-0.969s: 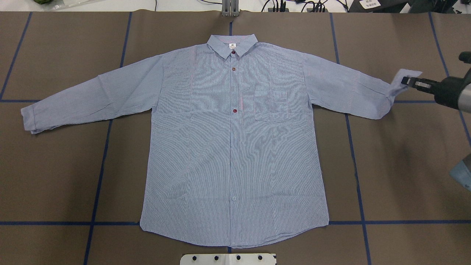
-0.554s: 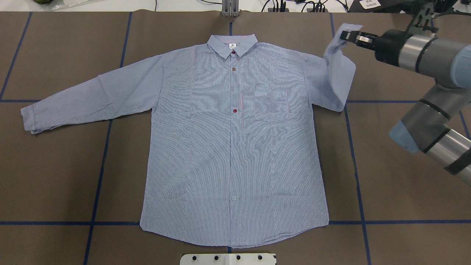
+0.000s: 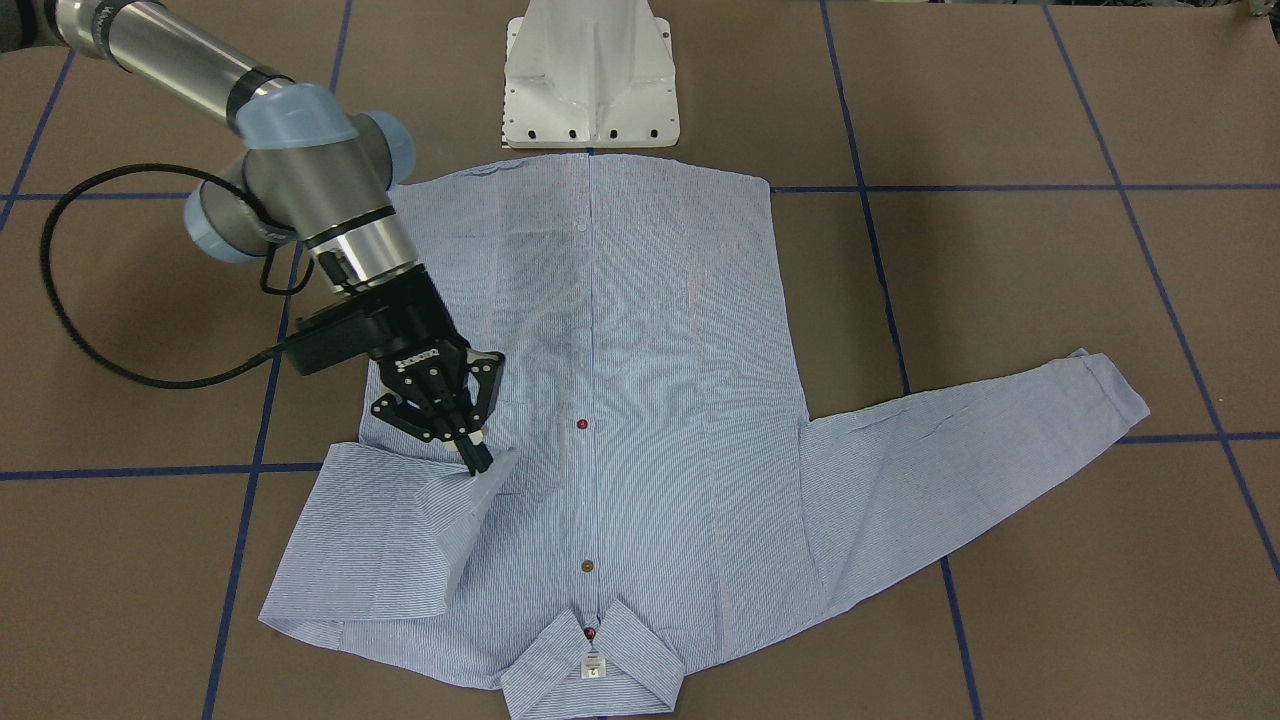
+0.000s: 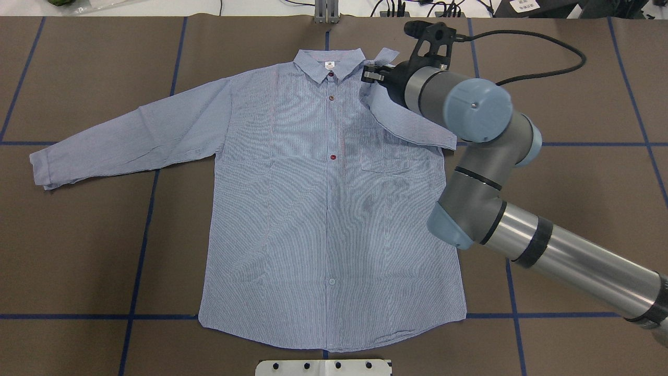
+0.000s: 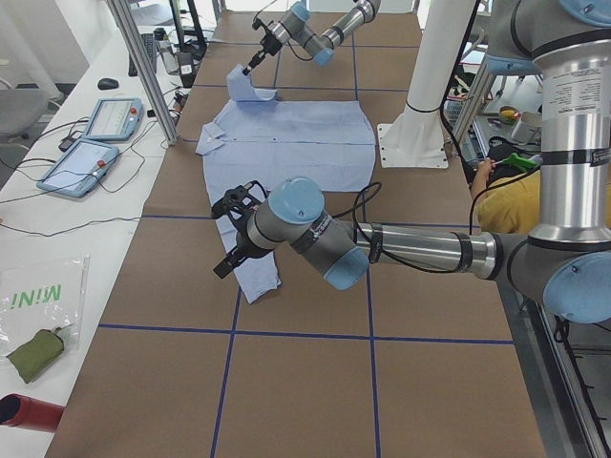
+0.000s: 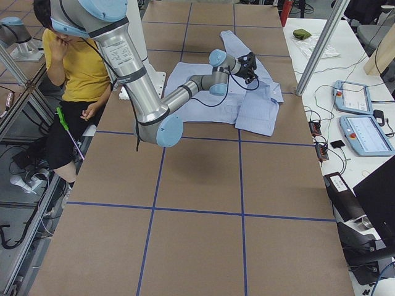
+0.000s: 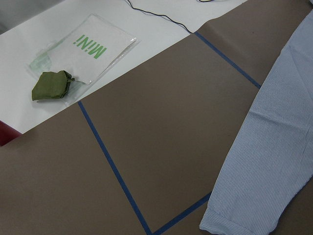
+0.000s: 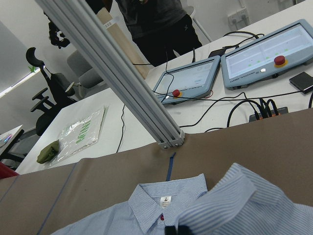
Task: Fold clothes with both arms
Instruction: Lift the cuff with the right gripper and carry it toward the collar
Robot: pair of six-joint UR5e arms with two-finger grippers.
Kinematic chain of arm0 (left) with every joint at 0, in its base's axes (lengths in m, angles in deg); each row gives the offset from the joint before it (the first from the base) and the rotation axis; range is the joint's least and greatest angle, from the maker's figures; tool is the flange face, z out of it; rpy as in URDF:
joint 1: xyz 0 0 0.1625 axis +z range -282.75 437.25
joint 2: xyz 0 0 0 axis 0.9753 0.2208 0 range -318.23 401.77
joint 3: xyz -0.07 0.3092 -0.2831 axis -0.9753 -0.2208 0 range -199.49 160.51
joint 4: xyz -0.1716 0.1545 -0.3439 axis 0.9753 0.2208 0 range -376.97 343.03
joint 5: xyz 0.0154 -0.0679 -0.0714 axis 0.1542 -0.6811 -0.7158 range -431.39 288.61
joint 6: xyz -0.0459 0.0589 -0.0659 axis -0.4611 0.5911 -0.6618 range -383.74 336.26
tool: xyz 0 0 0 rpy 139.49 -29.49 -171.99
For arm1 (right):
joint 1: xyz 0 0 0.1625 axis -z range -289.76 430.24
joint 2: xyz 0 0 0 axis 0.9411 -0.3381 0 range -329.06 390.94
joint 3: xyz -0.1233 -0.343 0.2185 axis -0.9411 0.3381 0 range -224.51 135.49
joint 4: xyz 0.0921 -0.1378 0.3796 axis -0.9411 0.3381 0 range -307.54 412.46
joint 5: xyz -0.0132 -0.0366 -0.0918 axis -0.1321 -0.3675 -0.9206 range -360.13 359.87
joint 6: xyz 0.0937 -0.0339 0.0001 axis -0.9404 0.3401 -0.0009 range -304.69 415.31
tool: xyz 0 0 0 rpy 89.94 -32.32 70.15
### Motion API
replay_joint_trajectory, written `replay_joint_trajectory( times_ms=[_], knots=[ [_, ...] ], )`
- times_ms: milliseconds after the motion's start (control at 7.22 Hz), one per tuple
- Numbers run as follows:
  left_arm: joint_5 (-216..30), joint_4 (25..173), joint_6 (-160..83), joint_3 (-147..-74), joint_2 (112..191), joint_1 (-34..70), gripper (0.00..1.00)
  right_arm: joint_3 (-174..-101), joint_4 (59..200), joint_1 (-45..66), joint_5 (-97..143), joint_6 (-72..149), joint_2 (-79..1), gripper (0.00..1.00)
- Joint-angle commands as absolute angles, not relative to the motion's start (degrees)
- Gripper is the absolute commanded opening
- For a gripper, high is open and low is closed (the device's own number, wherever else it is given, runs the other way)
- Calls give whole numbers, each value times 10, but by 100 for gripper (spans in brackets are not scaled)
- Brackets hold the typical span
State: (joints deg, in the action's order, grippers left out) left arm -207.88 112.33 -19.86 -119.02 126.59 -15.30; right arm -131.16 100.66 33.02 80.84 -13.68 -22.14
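- Locate shirt (image 4: 323, 219) spread flat, front up and buttoned, at centre of brown table cover (image 4: 78, 250); collar (image 4: 329, 61) to the far side, hem to the near side, just beside white pedestal base (image 3: 590, 80).
- Note right gripper (image 3: 477, 455) pinched narrow on cuff (image 4: 384, 55) of right sleeve (image 4: 412, 125), raised above shirt just right of collar.
- Note right sleeve doubled over leftward across right shoulder and chest, covering upper part of chest pocket (image 4: 386, 163).
- Note right arm (image 4: 485, 172) reaching in from the near right, above right side of shirt.
- Note left sleeve (image 4: 130, 136) stretched flat to the left, away from shirt body, with left cuff (image 7: 234, 223) resting on table cover.
- Locate left gripper (image 5: 224, 267) above left cuff, visible in the left side view only; jaws wide open.
- See blue tape lines (image 4: 140, 250) forming a grid on table cover.
- Beyond far edge, on white bench: green pouch (image 7: 51, 85), clear bag (image 7: 90, 46) printed "MiNi", two control tablets (image 8: 266, 51) with red buttons.
- On near side, behind robot: person (image 6: 77, 68) in yellow top.
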Motion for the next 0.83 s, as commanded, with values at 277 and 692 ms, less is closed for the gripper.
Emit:
replay_joint_trajectory(
  times_ms=[277,692],
  knots=[
    [-2079,1156,-201,-1157,1266,-153,100,-1099,1264,387,764,-128,4,0],
    [-2079,1157,-200,-1149,1266,-152,100,-986,1299,410,737,-115,81,0]
  ],
)
